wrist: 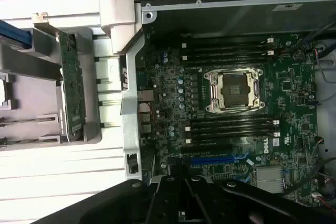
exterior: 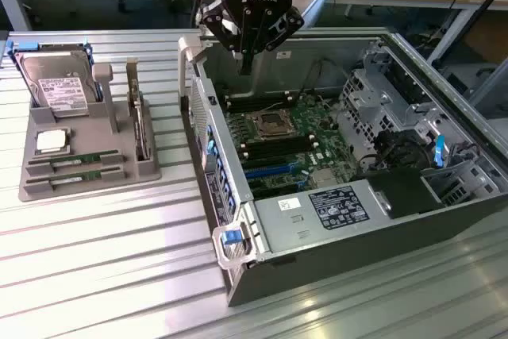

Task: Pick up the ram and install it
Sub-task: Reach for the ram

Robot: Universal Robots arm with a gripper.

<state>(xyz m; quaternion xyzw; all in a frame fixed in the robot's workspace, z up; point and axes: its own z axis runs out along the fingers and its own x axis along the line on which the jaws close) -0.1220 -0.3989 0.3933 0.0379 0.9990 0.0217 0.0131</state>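
Over on the grey tray at the exterior view's left, the ram stands on its long edge in its groove, with a twin stick right beside it. So nothing is picked up yet. The end effector hangs above the back of the open computer case, well apart from the tray. Its fingers look pinched together with nothing between them.

What I'd worry about:
- Those sticks are thin and sit low in the grooves. A grab that lands a bit off could tip one up, or nudge the twin too.
- The tall card stands on edge near the grooves, so it could get clipped on the way down.
- Inside the case, the black memory slots sit just beside the processor socket. If the stick goes in crooked or with the notch the wrong way, pushing will likely stress the board instead of seating it.
- The case wall is close to those slots as well, so it could get bumped.
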